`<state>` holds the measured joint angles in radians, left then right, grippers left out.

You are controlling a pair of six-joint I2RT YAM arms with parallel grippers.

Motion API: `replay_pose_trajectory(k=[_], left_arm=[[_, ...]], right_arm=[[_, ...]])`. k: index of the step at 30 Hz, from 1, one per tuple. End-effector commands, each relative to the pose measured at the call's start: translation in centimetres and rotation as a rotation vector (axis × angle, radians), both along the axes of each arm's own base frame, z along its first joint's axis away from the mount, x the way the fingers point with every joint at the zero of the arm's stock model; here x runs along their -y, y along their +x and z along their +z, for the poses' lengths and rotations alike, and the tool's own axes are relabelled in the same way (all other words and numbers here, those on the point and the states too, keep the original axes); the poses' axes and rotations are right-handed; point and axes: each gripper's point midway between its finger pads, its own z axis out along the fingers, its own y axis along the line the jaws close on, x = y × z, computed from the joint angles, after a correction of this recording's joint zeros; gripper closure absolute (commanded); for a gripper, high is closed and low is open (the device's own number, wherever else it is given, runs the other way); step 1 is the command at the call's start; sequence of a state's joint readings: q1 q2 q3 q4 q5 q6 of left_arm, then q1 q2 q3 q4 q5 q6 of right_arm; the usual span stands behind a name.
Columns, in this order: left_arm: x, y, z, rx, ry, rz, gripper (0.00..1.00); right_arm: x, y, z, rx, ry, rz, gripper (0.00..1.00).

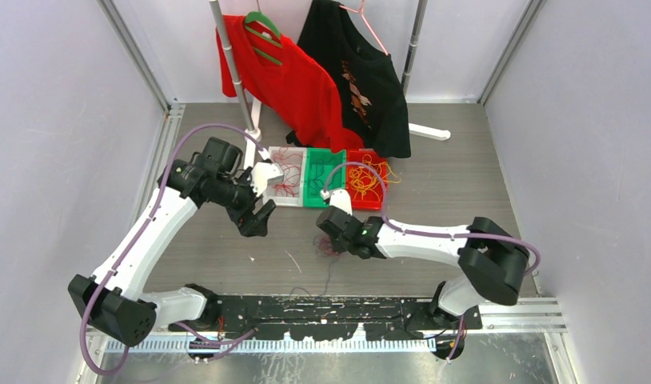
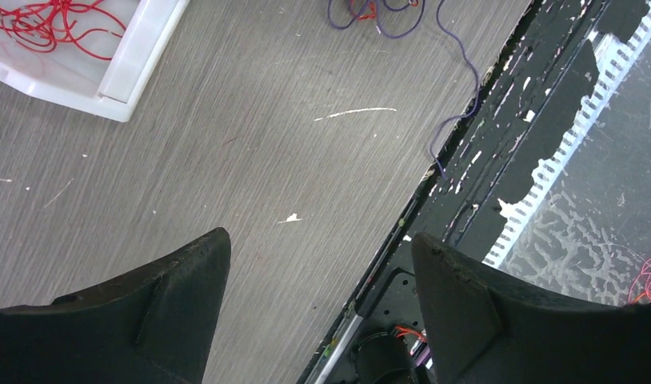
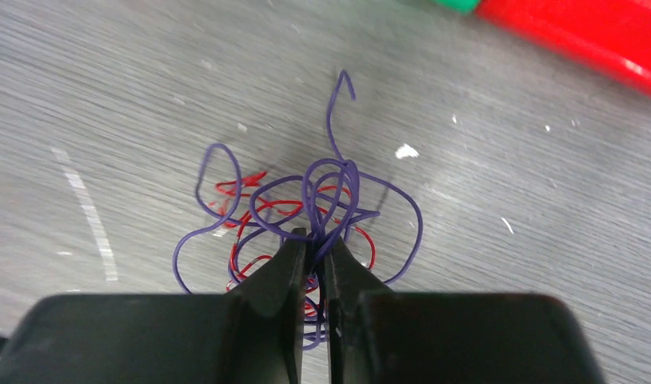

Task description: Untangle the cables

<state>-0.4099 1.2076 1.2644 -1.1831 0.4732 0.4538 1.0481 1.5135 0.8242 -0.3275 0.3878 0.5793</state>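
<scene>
**A:** Grey wood-grain table (image 1: 466,204), with pale walls closing in on three sides. A red shirt (image 1: 294,80) and a black shirt (image 1: 366,76) are hanging behind the green tray (image 1: 324,172). Going left to right?

**B:** Just left of the green tray, the white tray (image 1: 286,204) is holding red cables (image 1: 284,178). In front of it, the left gripper (image 2: 318,240) is hovering over bare table with its jaws spread wide and nothing between them. It is probably standing by as the second hand.

**A:** The tangle?

**B:** The tangle (image 3: 344,172) is lying on the table in front of the green tray, with purple and red strands looping together. The right gripper (image 3: 316,236) is pinching down narrow on the purple strands at its middle, likely to draw one colour out.

**A:** Right of the green tray?

**B:** The red tray (image 1: 362,154) is holding yellow-orange cables (image 1: 369,182), so sorting by colour looks like the reason for the row.

**A:** Room to move?

**B:** Open table is lying in front of the green tray on both sides of the tangle. One purple strand (image 2: 458,56) is trailing onto the black rail (image 2: 498,160) at the near edge. I'm judging that a snag risk if the pull goes upward.
</scene>
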Motion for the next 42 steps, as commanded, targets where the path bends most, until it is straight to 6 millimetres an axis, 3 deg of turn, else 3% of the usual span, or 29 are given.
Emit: replay_pose_trajectory(k=[1,8,13,19,23,30,33,38,42], left_arm=[[1.1,0.6,2.4,0.055,-0.076,-0.018,0.18],[3.0,0.9,3.5,0.014,-0.175,-0.005,0.26],[4.7,0.1,3.8,-0.059,-0.273,-0.034,0.34],[5.1,0.7,2.3,-0.085,-0.271,0.001,0.32],[5.0,1.2,2.2,-0.055,-0.266,0.009,0.24],[5.0,0.2,4.3,0.023,-0.316,-0.050,0.22],[4.8,0.7,4.3,0.045,-0.302,-0.039,0.28],[4.5,2.4,4.3,0.093,-0.280,0.019,0.47],[4.7,2.6,4.5,0.086,-0.299,0.044,0.54]], right_arm=[[-5.3,1.9,8.7,0.122,0.336,-0.003,0.90],[-8.7,1.0,14.8,0.146,0.628,0.096,0.93],[-9.9,1.0,16.9,0.107,0.756,0.105,0.93],[-10.9,1.1,19.0,0.067,0.906,0.114,0.94],[-10.8,1.6,19.9,0.023,1.015,0.105,0.96],[-10.7,1.5,20.2,-0.059,1.110,0.127,0.96],[-10.8,1.1,20.2,-0.090,1.146,0.144,0.96],[-11.1,0.3,20.4,-0.137,1.190,0.176,0.97],[-10.8,-0.2,20.8,-0.143,1.214,0.187,0.97]])
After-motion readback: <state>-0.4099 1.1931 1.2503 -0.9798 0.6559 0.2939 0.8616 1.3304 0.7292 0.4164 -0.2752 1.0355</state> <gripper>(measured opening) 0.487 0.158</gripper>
